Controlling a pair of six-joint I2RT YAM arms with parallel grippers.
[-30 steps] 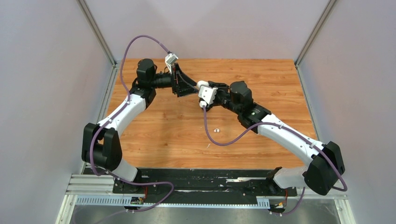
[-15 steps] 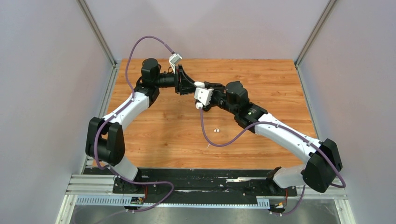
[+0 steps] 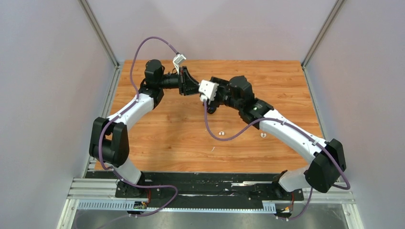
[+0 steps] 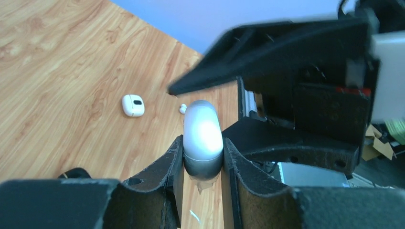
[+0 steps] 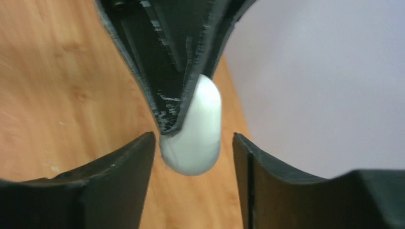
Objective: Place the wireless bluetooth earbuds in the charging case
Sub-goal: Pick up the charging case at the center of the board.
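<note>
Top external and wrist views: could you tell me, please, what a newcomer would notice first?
Above the far middle of the wooden table, the left gripper clamps a smooth white pebble-shaped case, and the right gripper stands open around it. A second small white case lies on the wood beyond.

The charging case [image 4: 203, 131], a glossy white pebble with its lid closed, stands upright, pinched low in the jaws of the left gripper [image 4: 203, 145]. Left of it, a tiny white earbud [image 4: 182, 109] lies on the worktop [image 4: 57, 71]. Farther left, a second white case [image 4: 133, 105] lies flat.
</note>
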